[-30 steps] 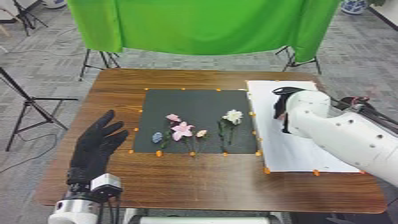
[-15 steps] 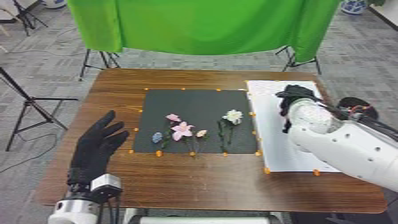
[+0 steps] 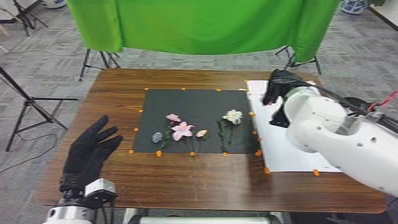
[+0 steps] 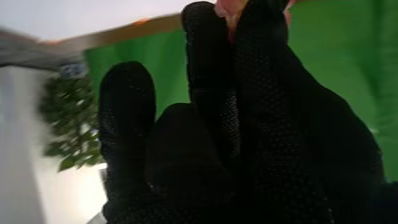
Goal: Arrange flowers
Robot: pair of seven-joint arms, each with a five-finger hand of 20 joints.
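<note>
On the dark mat [image 3: 182,106] lie a large pink flower [image 3: 182,131], a smaller pink one [image 3: 172,117], a white flower [image 3: 233,116], a blue one [image 3: 157,137] and a small cream one [image 3: 201,133], with green stems. My right hand [image 3: 281,86] is over the far part of the white sheet [image 3: 298,159], right of these flowers. From the wrist, my right hand [image 4: 266,115] has a pink, petal-like thing [image 4: 233,9] pinched at its fingertips, partly hidden by the glove. My left hand [image 3: 87,152] stays open left of the mat, holding nothing.
Orange tape marks [image 3: 159,153] line the mat and sheet on the brown table [image 3: 195,182]. A green curtain [image 3: 200,27] hangs beyond the far edge. A dark round object [image 3: 356,103] stands by the right arm. Leaves [image 4: 71,120] appear beside the hand in the right wrist view.
My right hand has turned and shifted slightly away and to the left over the white sheet. The left hand has drawn back a little. The flowers on the mat have not moved.
</note>
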